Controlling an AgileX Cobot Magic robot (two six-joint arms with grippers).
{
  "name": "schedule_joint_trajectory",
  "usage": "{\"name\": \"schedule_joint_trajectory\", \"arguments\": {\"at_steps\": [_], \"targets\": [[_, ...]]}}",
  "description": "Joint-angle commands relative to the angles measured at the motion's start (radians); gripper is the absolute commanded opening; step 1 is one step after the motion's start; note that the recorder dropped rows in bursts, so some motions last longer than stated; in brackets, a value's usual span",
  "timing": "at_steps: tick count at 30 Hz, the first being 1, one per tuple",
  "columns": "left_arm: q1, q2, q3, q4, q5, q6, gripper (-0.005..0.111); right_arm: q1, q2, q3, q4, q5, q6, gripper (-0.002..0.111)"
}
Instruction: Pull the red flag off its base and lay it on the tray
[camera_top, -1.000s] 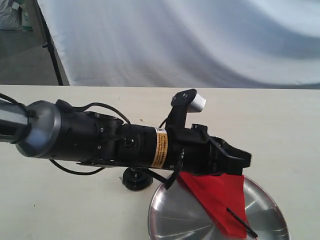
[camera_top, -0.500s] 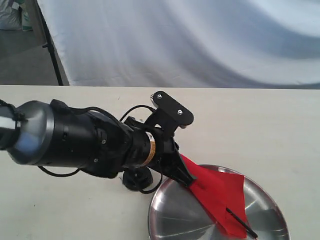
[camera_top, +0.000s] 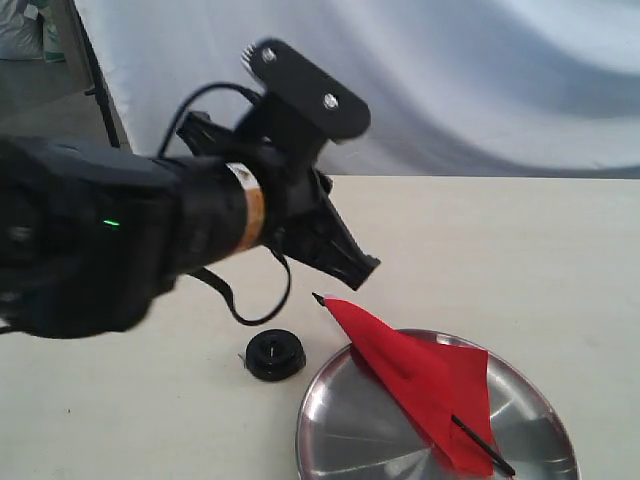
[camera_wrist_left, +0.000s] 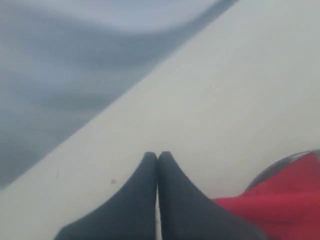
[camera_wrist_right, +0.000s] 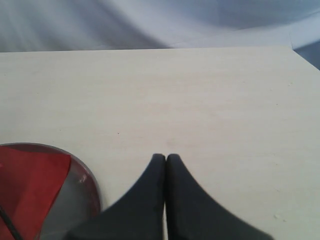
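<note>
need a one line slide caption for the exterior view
Red flag lies on the steel tray, its black base empty beside it, left claw shut and hovering above.

No readable text in any view. Orange-and-white label (camera_top: 250, 205) wraps round the left arm (camera_top: 120, 250); its print is too blurred to make out.
</note>
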Motion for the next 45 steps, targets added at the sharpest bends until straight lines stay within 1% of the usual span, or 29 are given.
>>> {"name": "schedule_joint_trajectory", "arguments": {"at_steps": [1,3,6,10,13,15,17,19,24,26,28,32,45], "targets": [[-0.005,-0.223,0.085,-0.006,-0.181,0.013,0.000,-0.003,-0.004,-0.003,-0.005,0.005,-0.003,0.000],[-0.005,-0.332,0.142,-0.006,-0.250,0.013,0.000,-0.003,-0.004,-0.003,-0.005,0.005,-0.003,0.000],[-0.005,-0.481,0.234,-0.008,-0.313,0.013,0.000,-0.003,-0.004,-0.003,-0.005,0.005,-0.003,0.000],[-0.005,-0.678,0.388,-0.018,-0.389,-0.009,0.000,-0.003,-0.004,-0.003,-0.005,0.005,-0.003,0.000],[-0.005,-0.818,0.509,-0.018,-0.501,-0.009,0.000,-0.003,-0.004,-0.003,-0.005,0.005,-0.003,0.000],[-0.005,-0.907,0.586,-0.018,-0.551,-0.019,0.000,-0.003,-0.004,-0.003,-0.005,0.005,-0.003,0.000],[-0.005,-0.982,0.645,-0.018,-0.549,-0.059,0.000,-0.003,-0.004,-0.003,-0.005,0.005,-0.003,0.000],[-0.005,-1.041,0.708,-0.022,-0.500,-0.134,0.000,-0.003,-0.004,-0.003,-0.005,0.005,-0.003,0.000],[-0.005,-1.102,0.792,-0.025,-0.364,-0.297,0.000,-0.003,-0.004,-0.003,-0.005,0.005,-0.003,0.000],[-0.005,-1.102,0.808,-0.025,-0.311,-0.333,0.000,-0.003,-0.004,-0.003,-0.005,0.005,-0.003,0.000],[-0.005,-1.102,0.825,-0.025,-0.286,-0.342,0.000,-0.003,-0.004,-0.003,-0.005,0.005,-0.003,0.000],[-0.005,-1.102,0.852,-0.025,-0.294,-0.340,0.000,-0.003,-0.004,-0.003,-0.005,0.005,-0.003,0.000],[-0.005,-1.113,0.860,-0.025,-0.308,-0.324,0.000,-0.003,-0.004,-0.003,-0.005,0.005,-0.003,0.000]]}}
